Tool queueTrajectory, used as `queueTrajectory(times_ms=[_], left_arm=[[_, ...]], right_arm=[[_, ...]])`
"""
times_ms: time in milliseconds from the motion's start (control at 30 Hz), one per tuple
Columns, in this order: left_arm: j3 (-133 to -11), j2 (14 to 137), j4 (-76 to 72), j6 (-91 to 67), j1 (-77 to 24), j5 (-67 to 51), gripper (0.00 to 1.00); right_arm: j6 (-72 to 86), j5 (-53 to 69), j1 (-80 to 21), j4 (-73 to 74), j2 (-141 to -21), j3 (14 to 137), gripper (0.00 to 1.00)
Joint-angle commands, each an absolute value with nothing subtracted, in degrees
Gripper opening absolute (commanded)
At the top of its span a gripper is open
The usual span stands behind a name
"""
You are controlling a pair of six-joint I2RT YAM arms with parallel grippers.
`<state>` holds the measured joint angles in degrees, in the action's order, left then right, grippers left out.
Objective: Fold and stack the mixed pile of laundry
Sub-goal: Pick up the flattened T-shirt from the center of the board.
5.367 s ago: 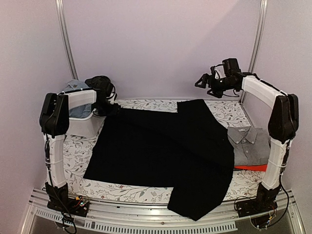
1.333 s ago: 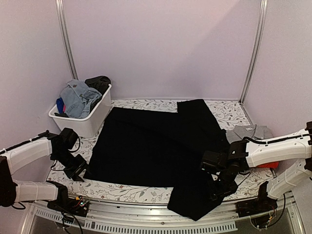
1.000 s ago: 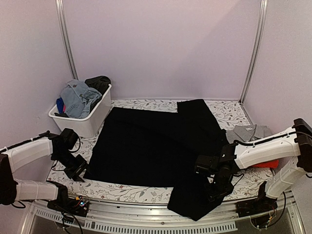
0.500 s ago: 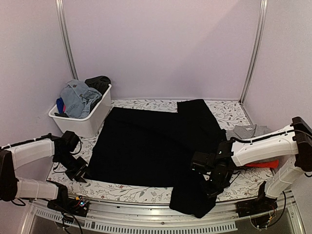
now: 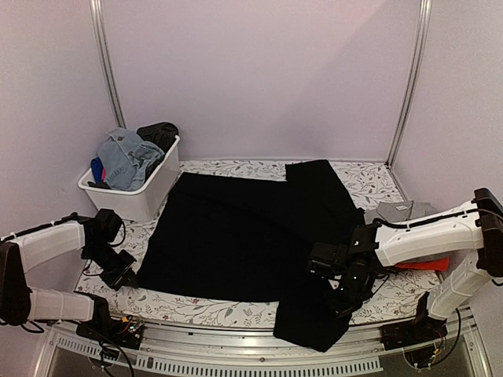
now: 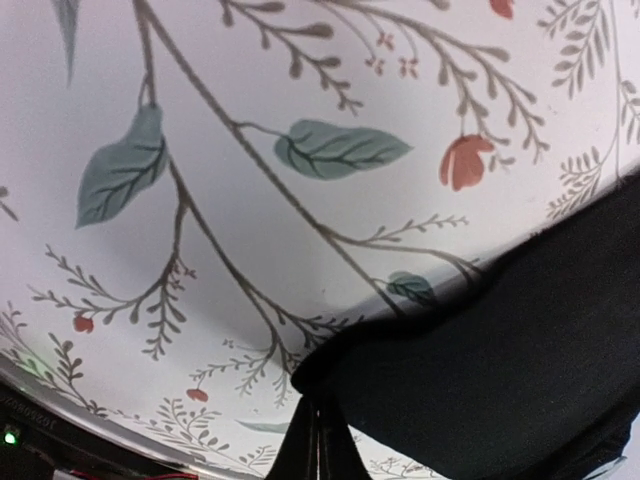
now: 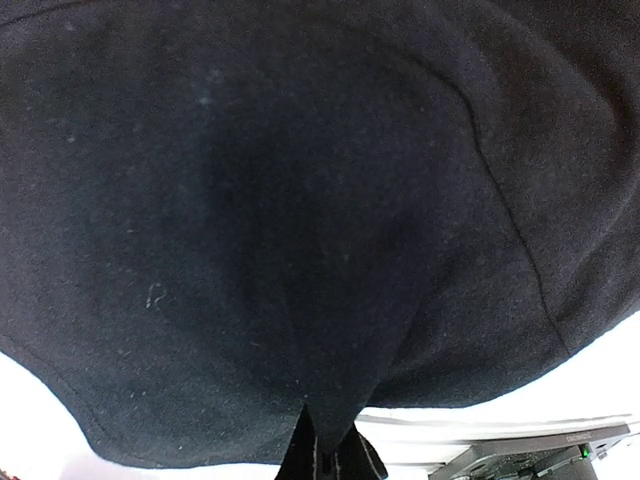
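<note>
We are gripping the large black garment (image 5: 244, 232), spread over the table (image 5: 212, 308). The left gripper (image 5: 120, 269) is clamping its near-left corner and the right gripper (image 5: 346, 297) its overhanging flap. It is looking soft, limp and fairly heavy, so we are judging corners and hems the best holds.

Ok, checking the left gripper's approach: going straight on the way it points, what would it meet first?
The black garment: its near corner sits right at the left gripper tips, apparently pinched there, lying on the floral table cover. Depth is unclear, so contact is a guess.
</note>
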<state>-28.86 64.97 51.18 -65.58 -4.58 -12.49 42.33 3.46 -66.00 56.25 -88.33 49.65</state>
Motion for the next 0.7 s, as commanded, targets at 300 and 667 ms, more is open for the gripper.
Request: queueTrajectory(times_ms=[300,667], left_arm=[[-38.1,53.6,63.4,-69.4,-3.5,-9.3,0.0],[-47.7,56.9,68.5,-66.7,-0.9,-3.3,0.0]], right_arm=[[39.8,5.1,-66.4,60.5,-82.5,57.3,0.0],[36.9,8.3,-64.2,61.0,-81.5,58.4,0.0]])
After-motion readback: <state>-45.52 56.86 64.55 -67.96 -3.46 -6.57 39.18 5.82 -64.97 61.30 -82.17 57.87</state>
